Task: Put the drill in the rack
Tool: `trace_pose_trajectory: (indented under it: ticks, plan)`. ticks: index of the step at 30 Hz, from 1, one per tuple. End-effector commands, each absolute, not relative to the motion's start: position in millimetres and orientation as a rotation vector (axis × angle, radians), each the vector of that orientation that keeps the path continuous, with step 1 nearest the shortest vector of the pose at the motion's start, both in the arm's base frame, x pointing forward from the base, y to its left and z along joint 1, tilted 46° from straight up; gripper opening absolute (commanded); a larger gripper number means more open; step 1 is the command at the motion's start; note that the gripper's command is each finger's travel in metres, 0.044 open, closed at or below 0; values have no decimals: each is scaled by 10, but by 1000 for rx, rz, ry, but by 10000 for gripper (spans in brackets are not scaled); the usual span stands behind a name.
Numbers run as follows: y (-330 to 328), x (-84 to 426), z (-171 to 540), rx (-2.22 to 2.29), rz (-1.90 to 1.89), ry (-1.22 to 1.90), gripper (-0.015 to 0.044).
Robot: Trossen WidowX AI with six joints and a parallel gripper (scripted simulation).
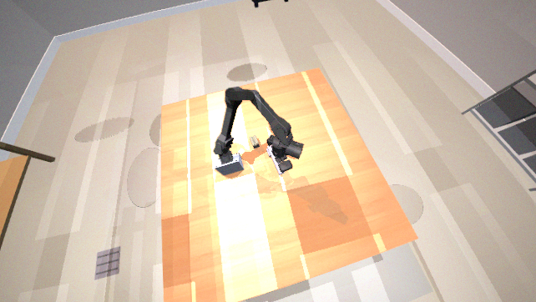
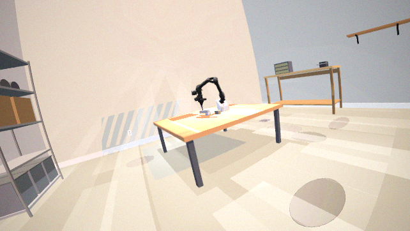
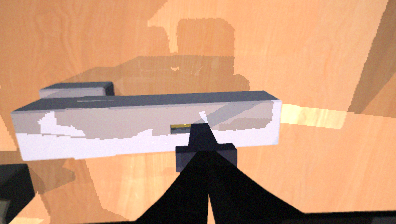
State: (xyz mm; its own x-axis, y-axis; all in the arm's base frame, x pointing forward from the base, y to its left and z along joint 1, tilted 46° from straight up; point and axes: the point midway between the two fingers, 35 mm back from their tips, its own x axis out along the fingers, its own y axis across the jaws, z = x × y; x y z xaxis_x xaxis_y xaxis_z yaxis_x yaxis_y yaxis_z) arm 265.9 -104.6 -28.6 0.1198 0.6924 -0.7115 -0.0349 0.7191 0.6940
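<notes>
A long pale grey housing (image 3: 115, 132) (image 2: 205, 112) lies across the wrist view, with a small slot in its face. A thin yellow strip (image 3: 180, 126) shows in the slot. A dark navy piece (image 3: 202, 135) stands at the slot's right end, with a wider block nearest the camera; I cannot tell whether it is the key or the drill. My gripper (image 3: 206, 159) (image 2: 202, 109) is shut and empty, with its tips over the navy piece's wide block. Whether they touch is unclear. A small slotted block (image 1: 255, 142) (image 2: 217, 111), probably the rack, stands between the housing and the arm's base.
A small grey block (image 3: 77, 90) adjoins the housing's far left side in the wrist view. The arm's pale base (image 1: 229, 165) (image 2: 222, 105) stands on the wooden table (image 1: 326, 234) (image 2: 191, 131). Shelves and a second table stand away from it.
</notes>
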Motion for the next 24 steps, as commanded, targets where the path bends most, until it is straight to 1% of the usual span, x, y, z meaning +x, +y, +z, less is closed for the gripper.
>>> trace_pose_trajectory:
  ticks: [1,24]
  plan:
    - [-944,2617,-362,605,598,1382,0]
    - [-874,2601,-415,605,598,1382,0]
